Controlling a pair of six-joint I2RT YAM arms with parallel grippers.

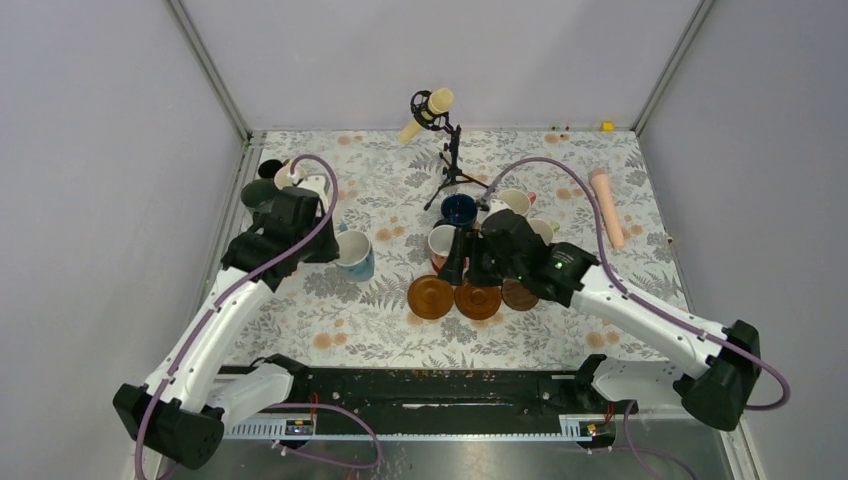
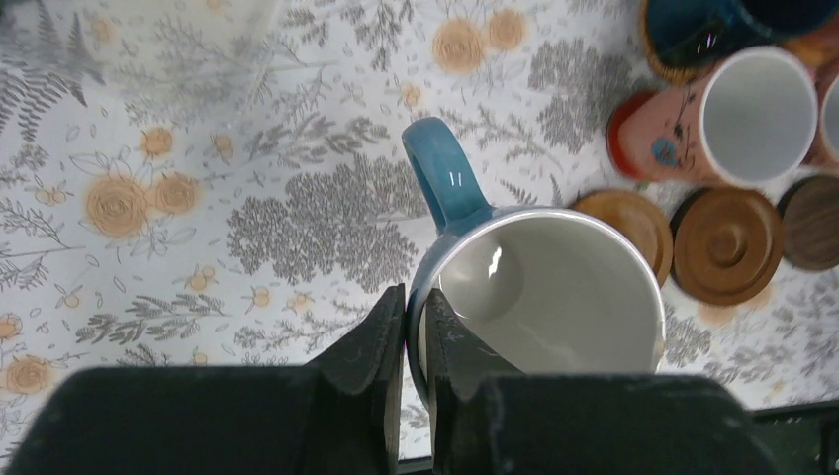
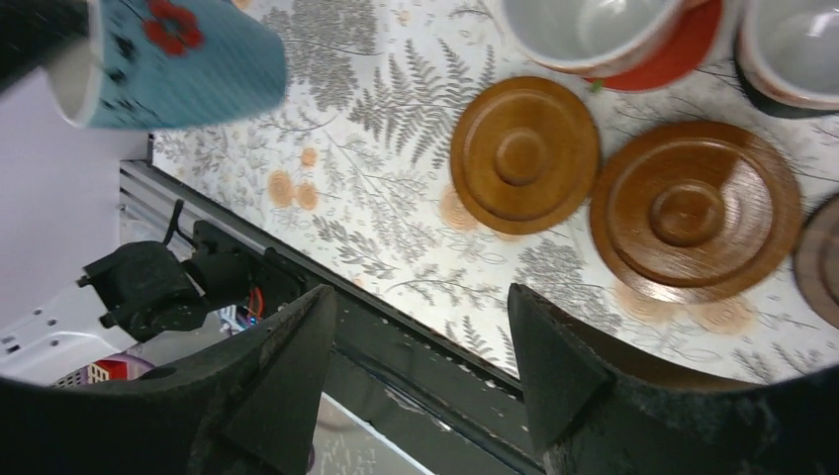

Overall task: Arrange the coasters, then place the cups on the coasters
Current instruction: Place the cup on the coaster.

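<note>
Top view: your left hand (image 1: 337,246) at light blue cup (image 1: 356,256), left-centre of table (image 1: 330,335); your right hand (image 1: 470,268) over row of three brown coasters (image 1: 478,300); left wrist: fingers (image 2: 381,336) pinched tight on cup's rim, cup upright; right wrist: your jaws wide apart, nothing between; two coasters below, side by side.
</note>
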